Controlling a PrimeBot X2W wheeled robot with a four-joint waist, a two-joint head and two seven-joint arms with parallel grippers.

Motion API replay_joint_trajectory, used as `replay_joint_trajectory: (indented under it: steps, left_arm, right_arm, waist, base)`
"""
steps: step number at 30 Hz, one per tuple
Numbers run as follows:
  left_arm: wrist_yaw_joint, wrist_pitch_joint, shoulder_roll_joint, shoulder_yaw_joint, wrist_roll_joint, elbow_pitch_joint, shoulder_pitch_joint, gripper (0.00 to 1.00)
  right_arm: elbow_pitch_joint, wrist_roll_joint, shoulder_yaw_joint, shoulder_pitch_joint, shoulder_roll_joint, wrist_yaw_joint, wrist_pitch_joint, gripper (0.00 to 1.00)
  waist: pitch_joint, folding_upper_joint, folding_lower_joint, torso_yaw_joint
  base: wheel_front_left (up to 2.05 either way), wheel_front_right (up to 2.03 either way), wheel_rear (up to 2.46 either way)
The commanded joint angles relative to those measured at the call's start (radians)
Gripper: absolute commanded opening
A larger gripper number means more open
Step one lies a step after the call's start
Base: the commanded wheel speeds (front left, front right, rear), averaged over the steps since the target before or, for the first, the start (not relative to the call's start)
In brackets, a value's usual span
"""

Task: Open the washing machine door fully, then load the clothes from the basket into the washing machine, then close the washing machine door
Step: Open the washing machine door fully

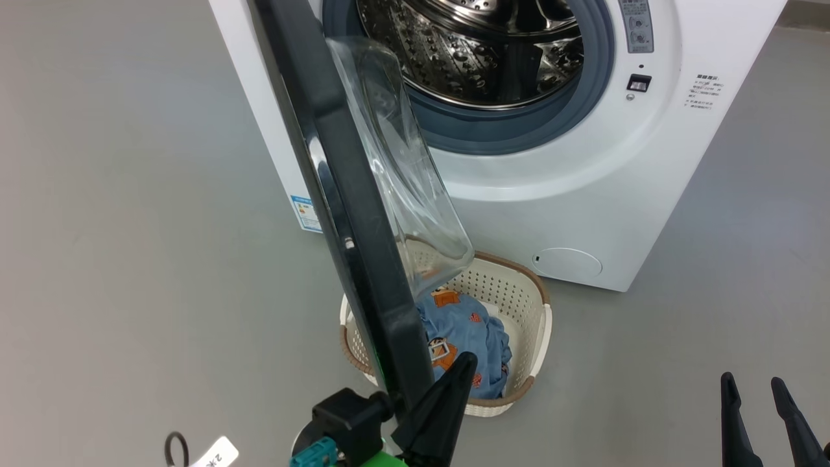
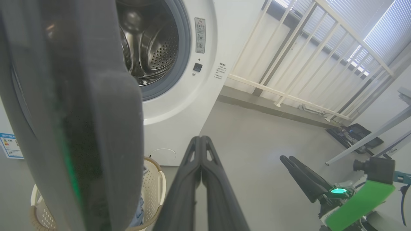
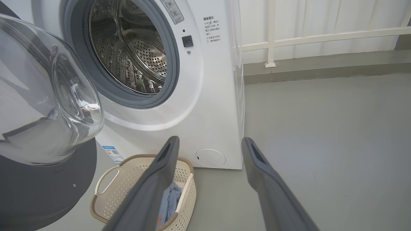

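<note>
The washing machine (image 1: 551,194) stands with its steel drum (image 1: 480,52) showing nothing inside. The washing machine door (image 1: 350,214) stands swung out, edge-on to me, with its glass bowl (image 1: 402,162) facing right. Below the door sits the basket (image 1: 519,285), with the light-blue printed clothes (image 1: 467,331) in it. My left gripper (image 1: 468,358) is shut and empty, its tip close against the door's lower rim on the bowl side. My right gripper (image 1: 752,383) hangs open at the lower right, apart from everything. The right wrist view shows the door (image 3: 48,192), the basket (image 3: 135,158) and the clothes (image 3: 168,199).
Grey floor lies all round the machine. A white railing (image 2: 289,96) and a raised step run behind it to the right. Dark equipment (image 2: 353,134) lies on the floor by the railing. A white tag and cable loop (image 1: 214,454) show at my lower left.
</note>
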Motion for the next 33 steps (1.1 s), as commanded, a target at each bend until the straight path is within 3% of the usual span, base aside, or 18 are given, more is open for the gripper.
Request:
replay_joint_trajectory:
  steps: [1, 33]
  left_arm:
    - [0.007, -0.011, 0.001, 0.034, -0.010, -0.017, -0.014, 0.00]
    - [0.089, -0.094, 0.009, 0.048, 0.074, 0.073, -0.066, 0.00]
  right_arm:
    - [-0.021, -0.004, 0.023, -0.036, -0.015, 0.002, -0.012, 1.00]
    - [-0.018, -0.016, 0.029, -0.058, -0.015, 0.002, -0.012, 1.00]
  waist:
    - [0.004, 0.0000, 0.0000, 0.001]
    - [0.044, 0.0000, 0.0000, 0.030]
  base:
    - [0.00, 0.00, 0.00]
    - [0.00, 0.00, 0.00]
